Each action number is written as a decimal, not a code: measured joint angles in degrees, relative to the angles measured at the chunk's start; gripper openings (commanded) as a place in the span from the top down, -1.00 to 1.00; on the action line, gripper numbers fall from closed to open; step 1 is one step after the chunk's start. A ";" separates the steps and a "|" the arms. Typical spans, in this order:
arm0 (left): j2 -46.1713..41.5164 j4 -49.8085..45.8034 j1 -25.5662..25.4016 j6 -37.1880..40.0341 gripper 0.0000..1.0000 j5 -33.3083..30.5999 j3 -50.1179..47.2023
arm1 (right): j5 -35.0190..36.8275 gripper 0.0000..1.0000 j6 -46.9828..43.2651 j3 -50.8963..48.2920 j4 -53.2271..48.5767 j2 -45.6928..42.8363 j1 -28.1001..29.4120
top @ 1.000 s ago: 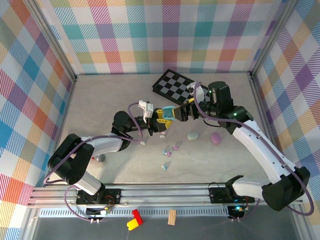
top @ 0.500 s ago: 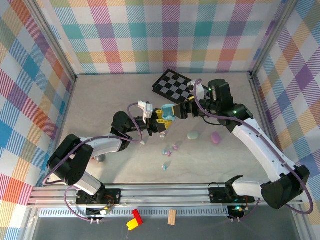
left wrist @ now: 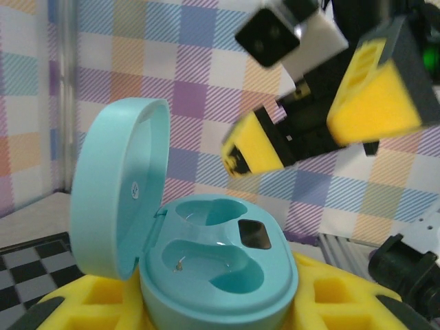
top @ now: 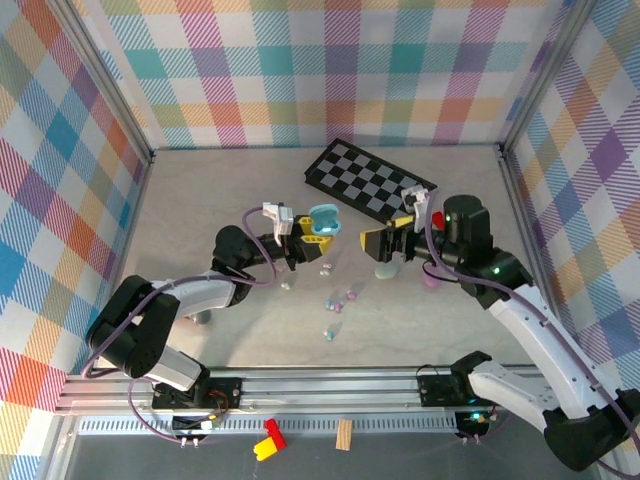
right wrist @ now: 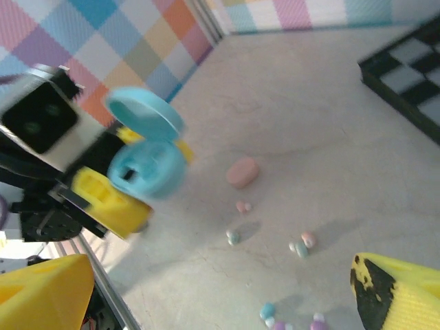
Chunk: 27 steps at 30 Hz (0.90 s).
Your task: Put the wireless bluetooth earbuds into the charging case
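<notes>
Right gripper [top: 380, 238] backed off toward 3 o'clock, jaws spread, open table [top: 200, 210] between it and charging case [top: 324, 215]. Earbuds [top: 338, 302] loose on table, 6 o'clock of left gripper [top: 316, 234], which pinches the open-lidded charging case. Chessboard [top: 370, 180] beyond, 1 o'clock.

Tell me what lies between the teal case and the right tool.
Nothing; in the top view, bare table separates the teal case from the right tool.

I see the pale teal pebble-shaped charging case [left wrist: 213, 268] open, lid hinged up, both wells empty. Tiny glossy pastel earbuds [top: 351, 295] lie scattered loose on the grey surface [top: 220, 200].
</notes>
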 measured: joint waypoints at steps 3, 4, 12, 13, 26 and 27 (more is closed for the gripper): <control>-0.09 0.00 1.84 0.35 0.37 -0.07 -1.40 | 2.19 -0.85 6.32 -6.45 0.83 -1.84 -0.04; -0.09 0.04 2.38 0.37 0.37 -0.04 -1.68 | 2.64 -0.83 7.74 -7.72 0.79 -1.90 -0.04; -0.07 0.11 9.73 0.39 0.37 1.05 -2.29 | 9.20 -0.78 15.87 -13.46 0.74 0.39 6.08; -0.04 0.09 10.73 0.37 0.37 1.16 -2.29 | 10.54 -0.78 16.28 -13.44 0.76 1.60 7.78; 3.58 0.11 17.16 0.63 0.37 2.34 0.70 | 32.15 -0.60 19.26 -1.18 -7.48 27.10 30.18; 3.61 0.13 17.42 0.63 0.37 2.32 0.92 | 33.62 -0.55 19.89 -0.13 -8.66 28.55 31.41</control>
